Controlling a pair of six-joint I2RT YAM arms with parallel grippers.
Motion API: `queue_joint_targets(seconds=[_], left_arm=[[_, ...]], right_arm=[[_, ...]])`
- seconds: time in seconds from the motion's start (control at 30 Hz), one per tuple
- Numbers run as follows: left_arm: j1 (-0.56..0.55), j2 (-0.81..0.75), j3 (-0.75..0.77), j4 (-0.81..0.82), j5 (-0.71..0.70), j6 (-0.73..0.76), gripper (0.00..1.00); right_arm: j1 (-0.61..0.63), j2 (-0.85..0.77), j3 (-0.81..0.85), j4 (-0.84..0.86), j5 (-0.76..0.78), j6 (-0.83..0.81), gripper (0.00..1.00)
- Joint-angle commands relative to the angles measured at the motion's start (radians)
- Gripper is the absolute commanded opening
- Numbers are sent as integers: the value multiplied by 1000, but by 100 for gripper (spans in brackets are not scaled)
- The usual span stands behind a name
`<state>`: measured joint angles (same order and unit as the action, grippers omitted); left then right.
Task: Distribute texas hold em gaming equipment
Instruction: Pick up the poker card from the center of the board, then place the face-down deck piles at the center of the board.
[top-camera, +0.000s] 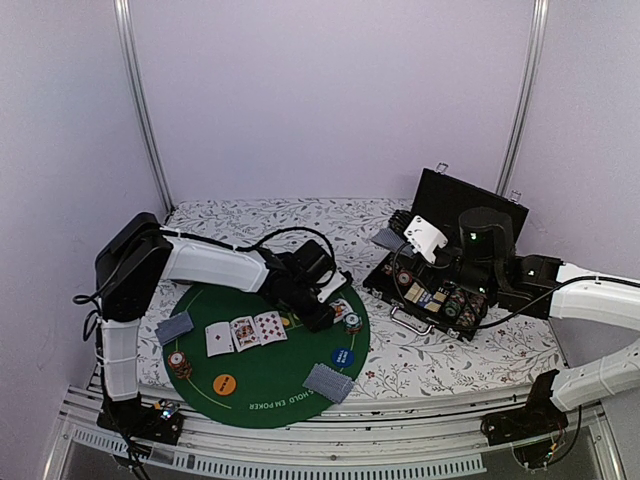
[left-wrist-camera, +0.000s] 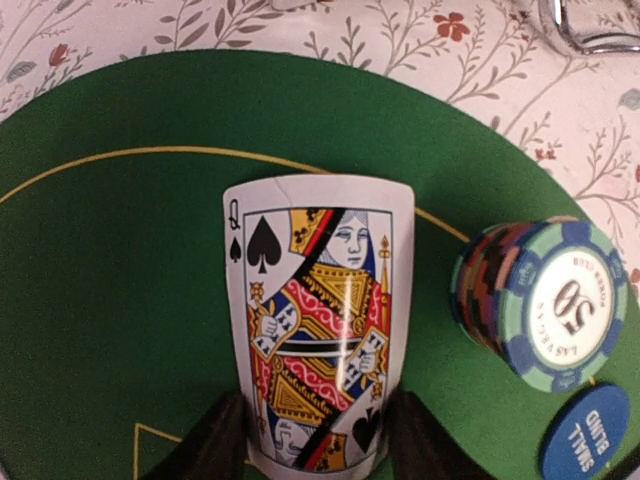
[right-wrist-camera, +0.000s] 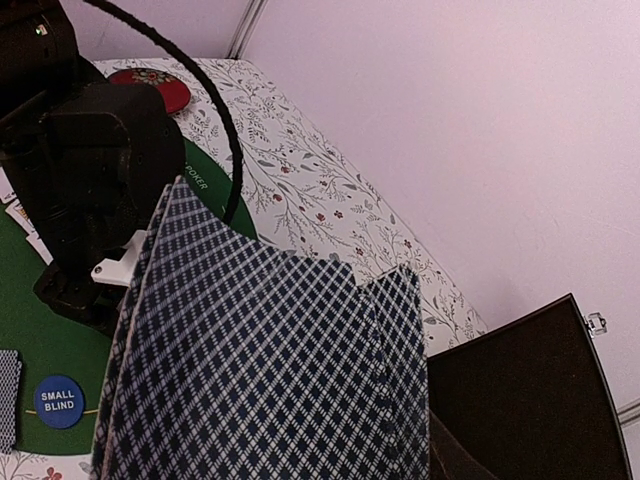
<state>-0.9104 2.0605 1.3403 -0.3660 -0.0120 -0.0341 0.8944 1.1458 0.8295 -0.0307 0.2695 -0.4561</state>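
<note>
left gripper (left-wrist-camera: 315, 445) pinches the queen of spades (left-wrist-camera: 318, 310); right gripper (top-camera: 437, 250) clamps patterned-back cards (right-wrist-camera: 270, 370)

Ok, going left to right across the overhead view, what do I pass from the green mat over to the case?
Leftmost face-down cards → three face-up cards → blue button → open black case.

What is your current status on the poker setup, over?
Left gripper shut on queen of spades, over green mat. Right gripper holding patterned-back cards. Chip stack close beside the queen.
</note>
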Motion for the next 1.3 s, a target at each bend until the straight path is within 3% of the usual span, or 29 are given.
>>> queue_joint_targets(seconds=[0.0, 0.2, 0.37, 0.63, 0.93, 1.27], left_arm=[[4, 38, -15, -43, -9, 5, 44], [13, -12, -31, -45, -35, -21, 29], [34, -143, -93, 3, -28, -57, 25], [102, -351, -215, -5, 42, -198, 25], [115, -672, -318, 27, -85, -283, 27], [116, -840, -391, -34, -144, -354, 28]], right_arm=[[-6, -23, -7, 16, -9, 11, 45], [-5, -21, -4, 13, -21, 12, 45], [-5, -24, -4, 0, -50, 21, 45], [-6, -32, -2, -8, -70, 28, 45], [15, 13, 11, -33, -150, 69, 45], [177, 88, -100, 182, -231, 99, 45]])
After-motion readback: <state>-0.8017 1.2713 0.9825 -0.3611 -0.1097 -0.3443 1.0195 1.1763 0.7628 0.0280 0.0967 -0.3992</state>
